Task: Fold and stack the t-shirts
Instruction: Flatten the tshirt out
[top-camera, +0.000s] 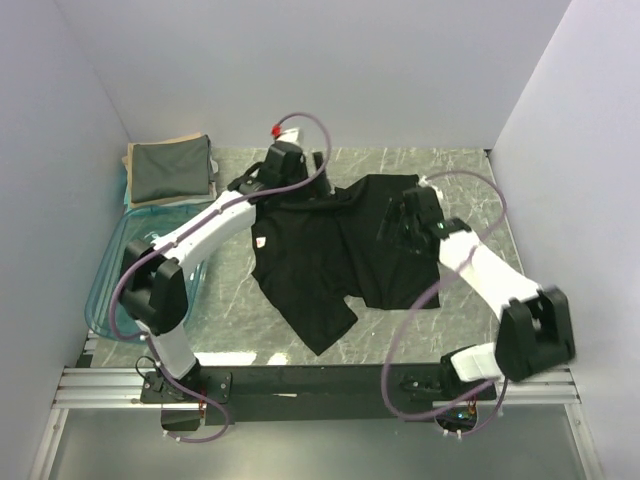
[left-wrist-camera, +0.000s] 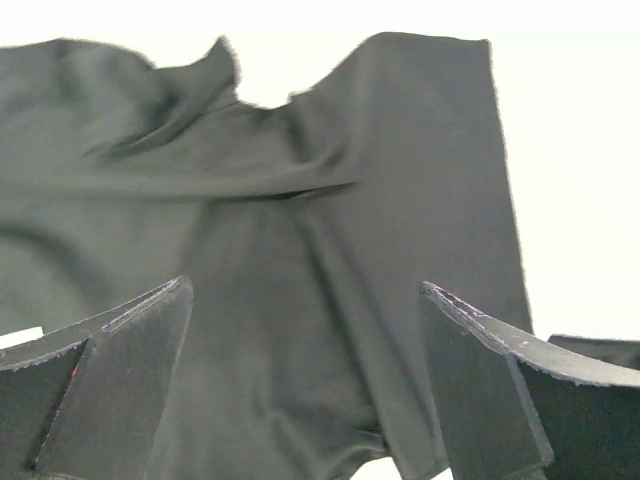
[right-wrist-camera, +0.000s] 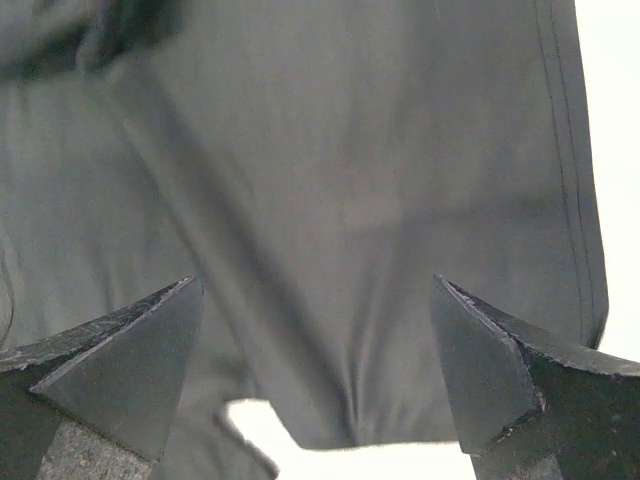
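A plain black t-shirt (top-camera: 330, 260) lies rumpled and partly spread in the middle of the table, one sleeve or corner trailing toward the near edge. My left gripper (top-camera: 298, 186) hovers over its far left part, open, with nothing between its fingers. In the left wrist view the black cloth (left-wrist-camera: 300, 200) fills the space under the open gripper (left-wrist-camera: 305, 285). My right gripper (top-camera: 396, 224) is over the shirt's right part, also open. The right wrist view shows the shirt's edge (right-wrist-camera: 350, 150) below the open gripper (right-wrist-camera: 313, 281). A folded dark grey-green shirt (top-camera: 170, 168) rests on a beige one (top-camera: 170, 199) at the far left.
A clear blue plastic tub (top-camera: 110, 270) sits along the left wall, with the folded stack at its far end. White walls close in the table on the left, back and right. The arm bases stand on a black rail (top-camera: 320, 380) at the near edge.
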